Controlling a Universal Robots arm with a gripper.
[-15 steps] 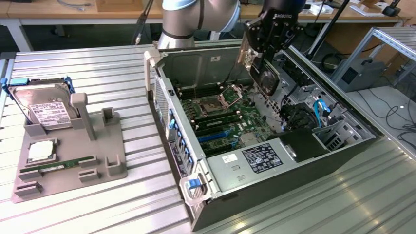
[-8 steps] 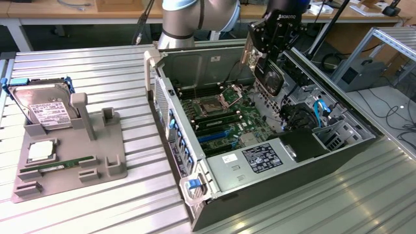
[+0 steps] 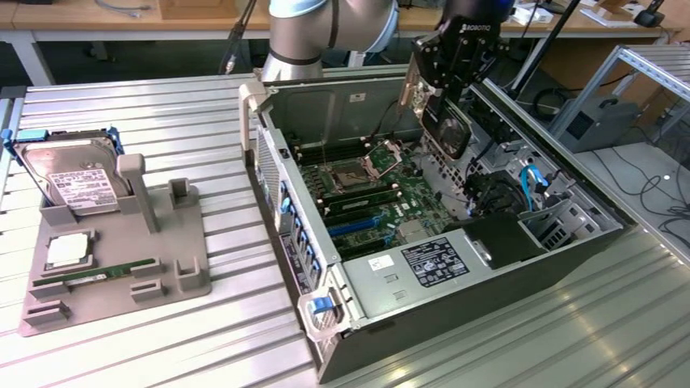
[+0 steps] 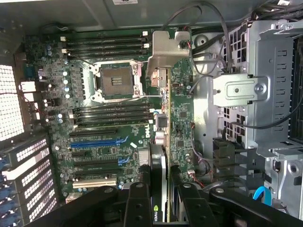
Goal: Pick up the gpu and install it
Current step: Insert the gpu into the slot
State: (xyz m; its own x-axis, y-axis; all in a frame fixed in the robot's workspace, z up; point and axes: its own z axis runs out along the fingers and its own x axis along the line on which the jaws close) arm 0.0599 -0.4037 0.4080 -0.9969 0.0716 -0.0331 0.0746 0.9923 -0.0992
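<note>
The gpu (image 3: 445, 121) hangs on edge above the open computer case (image 3: 323, 339), over the motherboard (image 3: 367, 194). My gripper (image 3: 451, 90) is shut on its upper part. In the wrist view the gpu (image 4: 176, 118) shows edge-on, with its silvery metal bracket (image 4: 168, 52) at the far end. It sits between my two black fingers (image 4: 137, 203), and the gripper (image 4: 163, 201) is clamped on the card's fan side. The card hovers above the board beside the expansion slots (image 4: 94, 142), not seated in any of them.
A grey fixture tray (image 3: 183, 242) on the exterior view's left holds a hard drive (image 3: 70, 182), a processor chip (image 3: 67, 250) and a green memory stick (image 3: 92, 273). Inside the case are the processor socket (image 4: 116, 80), a drive cage (image 4: 265, 94), cables and the power supply (image 3: 431, 263).
</note>
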